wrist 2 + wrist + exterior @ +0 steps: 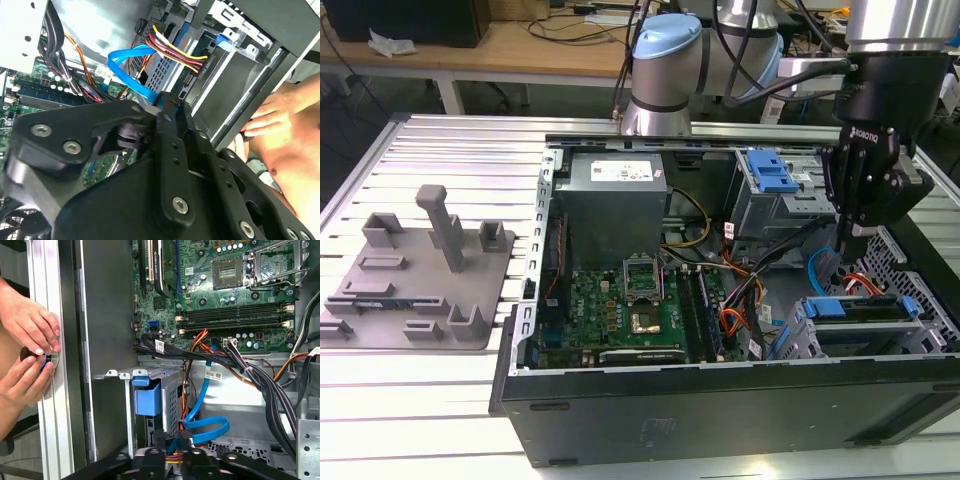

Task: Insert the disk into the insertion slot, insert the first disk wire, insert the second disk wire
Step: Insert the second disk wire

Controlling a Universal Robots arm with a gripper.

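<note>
the disk (850,307) sits in the insertion slot (865,340), blue carrier showing. the gripper (865,235) hangs just above the blue wire (207,425) behind the cage; fingers are partly shut. seating the plug likely needs square alignment.

From the exterior view I note the open computer case (720,400) on the table (440,390), at 3 o'clock of the fixture block (420,275). Inside the case: motherboard (630,310) centre, power supply (615,205) at its 12 o'clock, drive cage (850,330) at its 3 o'clock. The disk (855,305) sits in the cage's insertion slot (860,345). My hand (865,225) hangs behind the cage.
</note>
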